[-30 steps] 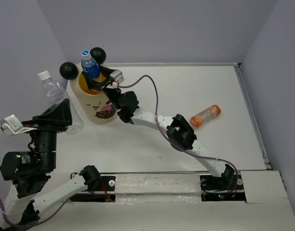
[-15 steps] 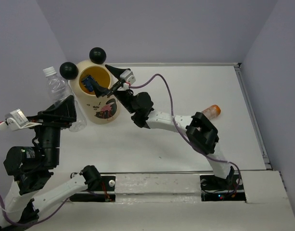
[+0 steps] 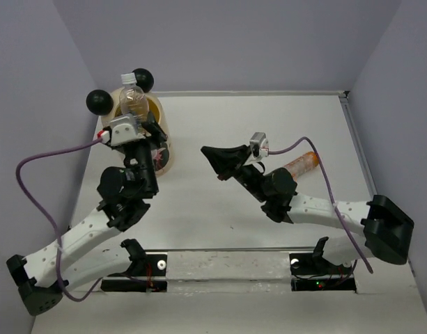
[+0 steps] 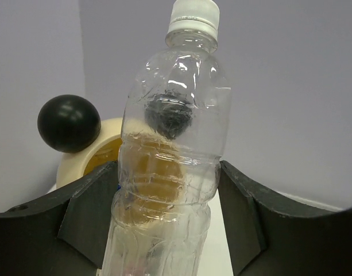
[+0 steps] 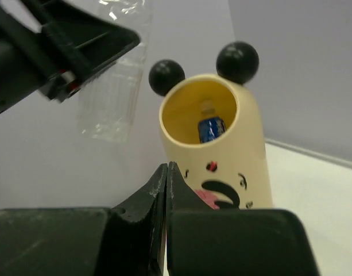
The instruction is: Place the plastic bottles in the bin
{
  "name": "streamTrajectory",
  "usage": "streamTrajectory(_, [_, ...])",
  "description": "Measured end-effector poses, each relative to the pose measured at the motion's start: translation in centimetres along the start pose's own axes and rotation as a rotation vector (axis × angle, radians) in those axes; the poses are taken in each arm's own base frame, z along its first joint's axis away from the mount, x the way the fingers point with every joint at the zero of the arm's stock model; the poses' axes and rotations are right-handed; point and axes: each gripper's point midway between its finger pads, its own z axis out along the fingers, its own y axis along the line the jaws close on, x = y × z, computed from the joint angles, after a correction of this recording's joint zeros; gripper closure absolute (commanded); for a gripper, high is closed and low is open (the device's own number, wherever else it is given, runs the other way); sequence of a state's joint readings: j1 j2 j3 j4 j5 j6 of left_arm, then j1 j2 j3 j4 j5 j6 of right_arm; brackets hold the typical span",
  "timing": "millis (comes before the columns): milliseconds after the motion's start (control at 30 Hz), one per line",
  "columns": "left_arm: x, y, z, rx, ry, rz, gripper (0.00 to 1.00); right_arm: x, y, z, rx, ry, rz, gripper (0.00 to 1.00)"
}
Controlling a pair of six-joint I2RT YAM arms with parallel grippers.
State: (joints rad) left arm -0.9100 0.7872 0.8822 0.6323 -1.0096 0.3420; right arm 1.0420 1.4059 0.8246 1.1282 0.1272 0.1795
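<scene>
Left hand point(image 3: 134, 130) clamps clear bottle point(image 3: 133, 101) upright to one side of bin point(image 3: 160, 111), 11 o'clock on desk point(image 3: 283, 125). Right hand point(image 5: 166, 172) closed tight, empty.

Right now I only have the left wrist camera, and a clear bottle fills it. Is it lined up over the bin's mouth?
Observer: Not by the right wrist view. There the clear bottle hangs to one side of the bin, not above its opening.
Operator: Anything inside already?
Observer: Yes, a blue-label bottle sits down in it.
Operator: Any bottles left outside?
Observer: One orange bottle lies on its side on the table.
</scene>
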Motion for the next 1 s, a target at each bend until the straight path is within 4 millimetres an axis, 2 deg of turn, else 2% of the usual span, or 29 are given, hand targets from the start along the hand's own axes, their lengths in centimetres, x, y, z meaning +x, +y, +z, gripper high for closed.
streamTrajectory(67, [1.2, -0.3, 1.3, -0.041, -0.018, 0.065, 0.56, 0.8, -0.7, -3.3, 0.027, 0.058, 0.016, 1.0])
streamTrajectory(133, [3.0, -0.4, 3.1, -0.09, -0.021, 0.146, 0.56, 0.1, -1.3, -6.1, 0.051, 0.074, 0.027, 1.0])
streamTrajectory(233, [4.9, 0.6, 5.1, -0.161, -0.02, 0.212, 0.56, -2.3, -1.4, -8.0, 0.067, 0.031, 0.044, 0.99])
streamTrajectory(300, [5.4, 1.4, 6.1, -0.198, -0.029, 0.228, 0.56, -3.7, -1.5, -9.0, 0.078, 0.0, 0.054, 0.99])
streamTrajectory(400, [5.6, 2.2, 7.1, -0.232, -0.051, 0.231, 0.55, -4.2, -1.9, -10.3, 0.095, -0.015, 0.067, 0.99])
streamTrajectory(600, [5.7, 2.6, 8.7, -0.242, -0.093, 0.231, 0.54, -1.1, -2.9, -11.6, 0.131, 0.069, 0.072, 0.99])
streamTrajectory(767, [6.7, 2.8, 10.0, -0.239, -0.105, 0.25, 0.52, -0.4, -3.1, -12.0, 0.14, 0.086, 0.073, 0.99])
streamTrajectory(833, [6.9, 3.1, 10.5, -0.244, -0.114, 0.247, 0.48, -0.4, -3.2, -12.1, 0.144, 0.087, 0.074, 0.99])
streamTrajectory(967, [7.3, 4.0, 11.1, -0.259, -0.133, 0.229, 0.31, -0.4, -3.3, -12.1, 0.147, 0.086, 0.075, 1.0])
streamTrajectory(1000, [7.5, 4.3, 11.2, -0.264, -0.137, 0.225, 0.24, -0.4, -3.3, -12.2, 0.147, 0.086, 0.077, 1.0])
